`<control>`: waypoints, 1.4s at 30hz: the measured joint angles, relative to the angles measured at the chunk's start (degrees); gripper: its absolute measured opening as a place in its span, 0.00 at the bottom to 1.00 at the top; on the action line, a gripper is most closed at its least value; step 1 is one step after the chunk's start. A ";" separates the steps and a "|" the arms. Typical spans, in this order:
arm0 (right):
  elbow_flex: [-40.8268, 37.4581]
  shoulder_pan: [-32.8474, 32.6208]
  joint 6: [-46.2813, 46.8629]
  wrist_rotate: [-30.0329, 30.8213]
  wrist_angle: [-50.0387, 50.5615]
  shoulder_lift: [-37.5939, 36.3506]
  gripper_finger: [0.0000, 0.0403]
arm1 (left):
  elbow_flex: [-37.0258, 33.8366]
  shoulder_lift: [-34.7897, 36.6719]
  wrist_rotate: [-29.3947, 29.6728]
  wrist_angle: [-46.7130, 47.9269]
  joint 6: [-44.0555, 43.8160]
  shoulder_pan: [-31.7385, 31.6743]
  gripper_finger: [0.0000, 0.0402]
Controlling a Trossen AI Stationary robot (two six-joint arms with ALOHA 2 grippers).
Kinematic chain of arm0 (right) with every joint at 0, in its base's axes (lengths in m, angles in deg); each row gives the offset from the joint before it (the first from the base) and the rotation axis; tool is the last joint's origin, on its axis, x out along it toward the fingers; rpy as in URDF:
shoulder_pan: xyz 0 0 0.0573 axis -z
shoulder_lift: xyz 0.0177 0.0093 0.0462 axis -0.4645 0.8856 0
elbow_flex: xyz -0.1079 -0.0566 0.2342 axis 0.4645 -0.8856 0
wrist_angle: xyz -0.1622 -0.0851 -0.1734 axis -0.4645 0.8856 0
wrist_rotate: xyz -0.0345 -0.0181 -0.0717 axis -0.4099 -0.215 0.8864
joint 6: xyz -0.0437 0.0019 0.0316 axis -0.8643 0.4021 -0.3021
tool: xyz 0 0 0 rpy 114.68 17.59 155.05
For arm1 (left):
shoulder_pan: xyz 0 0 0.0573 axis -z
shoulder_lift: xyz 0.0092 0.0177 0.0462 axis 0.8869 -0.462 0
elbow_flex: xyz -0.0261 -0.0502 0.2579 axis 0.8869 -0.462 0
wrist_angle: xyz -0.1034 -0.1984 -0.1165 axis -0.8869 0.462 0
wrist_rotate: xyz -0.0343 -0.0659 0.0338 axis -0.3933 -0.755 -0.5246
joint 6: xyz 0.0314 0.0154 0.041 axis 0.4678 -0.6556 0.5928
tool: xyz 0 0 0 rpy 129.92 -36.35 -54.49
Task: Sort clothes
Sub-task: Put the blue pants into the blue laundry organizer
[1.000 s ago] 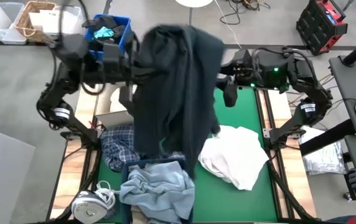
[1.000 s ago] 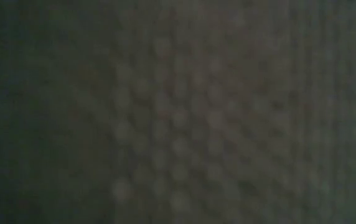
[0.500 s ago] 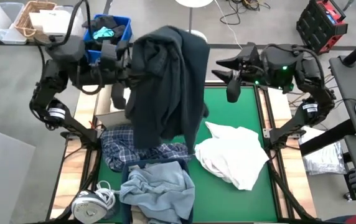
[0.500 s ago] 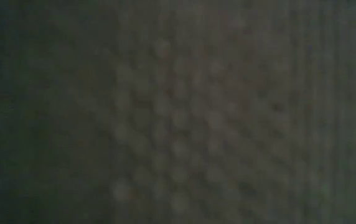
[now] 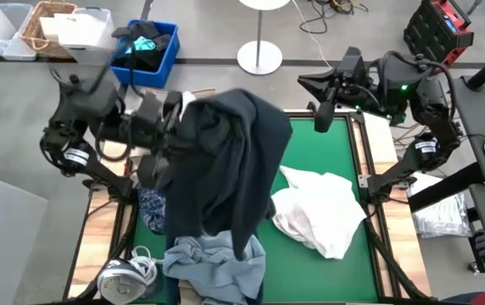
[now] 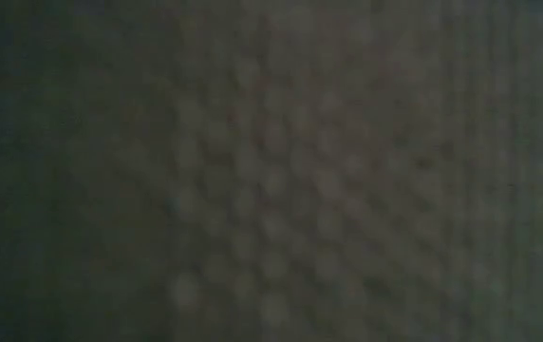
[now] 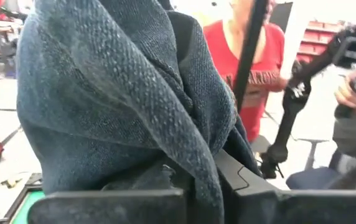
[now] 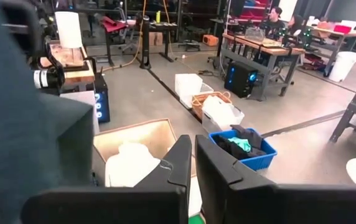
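1. While the left gripper (image 5: 168, 127) hangs above the table's left side, pinched on the dark navy piece (image 5: 225, 169), the cloth drapes in a long fall whose hem reaches the light blue denim (image 5: 217, 263) at the near edge.
2. Risk: the trailing hem snags the denim or the plaid shirt (image 5: 151, 210) underneath and drags them along.
3. Risk: the grip looks bunched around one fold in the left wrist view; heavy knit could slip out mid-carry.
4. Low camera shows only dark weave, likely cloth over it, so no check from there.
5. Right gripper (image 5: 321, 112) waits at the far right edge, fingers nearly together on nothing; one white garment lies on the green mat (image 5: 310, 152).
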 joint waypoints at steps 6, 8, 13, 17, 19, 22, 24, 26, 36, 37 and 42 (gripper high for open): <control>0.00 0.00 0.28 -0.31 0.02 0.00 0.03 | -0.48 -0.91 0.48 0.95 7.83 7.77 0.00; 0.00 -0.09 0.51 -0.58 0.25 0.00 0.03 | -1.14 -1.54 0.51 2.34 11.08 10.75 0.00; 0.00 -0.84 0.57 -0.73 1.25 0.23 0.03 | -3.43 -2.86 7.34 2.48 8.68 16.64 0.00; 0.00 -1.14 0.63 -0.76 2.11 0.63 0.03 | -8.31 -2.91 12.39 -3.52 6.77 19.62 0.00; 0.00 -1.14 0.97 -1.87 2.10 0.70 0.03 | -11.28 -2.90 12.81 -5.94 5.25 20.67 0.00; 0.00 -1.14 3.70 -4.29 1.81 0.70 0.03 | -15.38 -2.48 14.39 -7.40 3.38 22.58 0.00; 0.00 -1.14 5.49 -6.06 1.80 0.70 0.03 | -18.05 -1.85 16.30 -8.04 3.24 23.70 0.00; 0.00 -1.14 6.99 -7.99 1.84 0.71 0.03 | -20.83 -1.13 16.55 -11.03 3.28 24.11 0.00; -0.02 -1.16 11.46 -11.86 2.23 1.62 0.03 | -37.19 5.47 16.81 -30.10 2.50 25.69 0.00; -0.07 -1.19 11.82 -12.52 2.21 1.62 0.03 | -39.25 6.20 17.13 -32.20 2.15 26.04 0.00; -0.20 -2.28 12.68 -12.60 2.14 1.60 0.03 | -47.25 9.39 19.87 -39.27 0.69 27.55 0.00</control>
